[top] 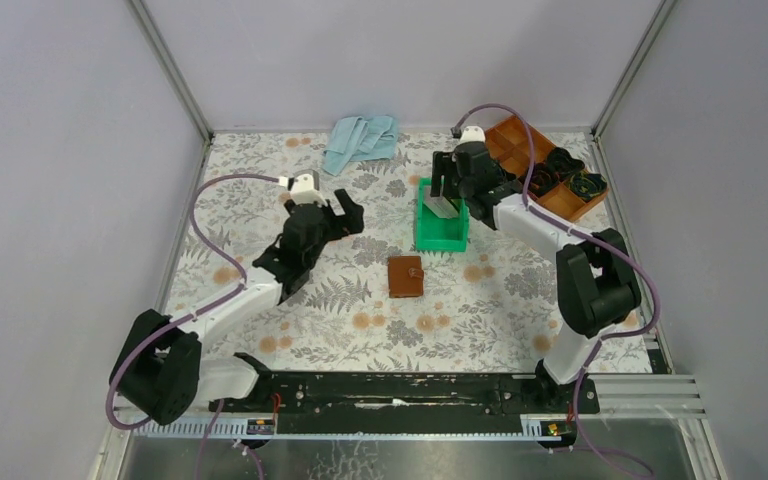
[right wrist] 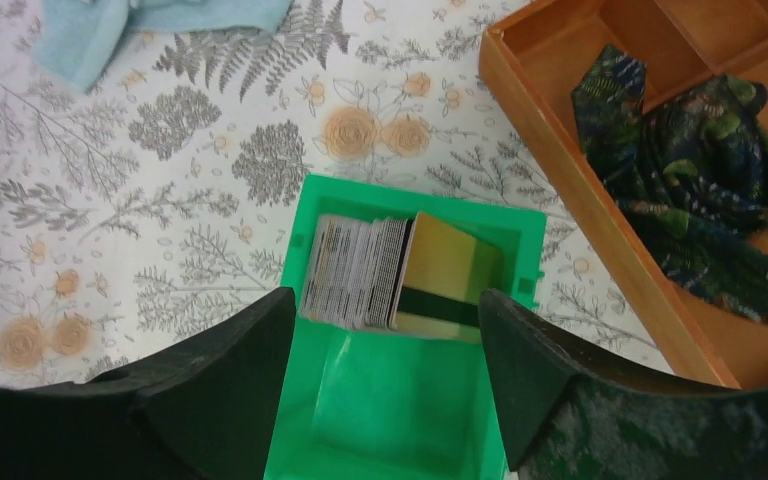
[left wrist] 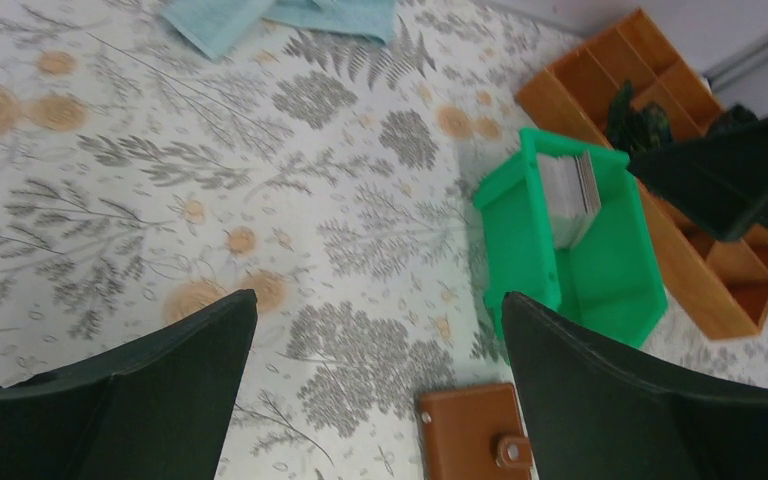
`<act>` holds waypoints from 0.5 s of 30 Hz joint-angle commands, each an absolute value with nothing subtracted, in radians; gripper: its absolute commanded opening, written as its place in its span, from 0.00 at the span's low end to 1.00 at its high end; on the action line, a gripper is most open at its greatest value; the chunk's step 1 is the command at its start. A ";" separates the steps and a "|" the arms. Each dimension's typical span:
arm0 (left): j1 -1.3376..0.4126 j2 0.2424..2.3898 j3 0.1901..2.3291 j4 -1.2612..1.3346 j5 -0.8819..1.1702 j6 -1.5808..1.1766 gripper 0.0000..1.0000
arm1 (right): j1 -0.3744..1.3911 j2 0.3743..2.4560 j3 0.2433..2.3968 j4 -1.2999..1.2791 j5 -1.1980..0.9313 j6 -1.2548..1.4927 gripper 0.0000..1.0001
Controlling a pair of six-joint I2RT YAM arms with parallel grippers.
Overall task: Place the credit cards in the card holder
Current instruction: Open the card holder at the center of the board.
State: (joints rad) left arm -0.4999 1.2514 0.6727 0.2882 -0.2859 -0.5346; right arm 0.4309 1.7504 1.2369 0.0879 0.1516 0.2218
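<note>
Toward the far right of the table (top: 290, 300), the credit cards (right wrist: 390, 275) stand on edge as a tight stack against the far wall of a green bin (right wrist: 390, 420). The card at the right end of the stack shows a gold-tan face with a dark stripe, and the rest show only their thin edges. The right jaws hang straight above that bin, spread wide and holding nothing, one finger on each side of the stack and clear of it.

The card holder (top: 406, 276), a small brown wallet, lies flat and closed on the table just in front of the bin, apart from it, with its snap tab fastened. The left jaws hover over bare table to the left of the bin, also spread wide and empty.

A wooden tray (right wrist: 600, 230) sits just right of the bin with a dark leafy cloth (right wrist: 710, 180) bunched in its compartments. A light blue cloth (top: 360, 140) lies crumpled at the far edge.
</note>
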 commanded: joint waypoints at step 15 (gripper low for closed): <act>-0.844 1.222 0.479 0.268 -0.387 -0.619 0.84 | 0.717 1.226 0.772 -0.003 0.306 0.457 0.52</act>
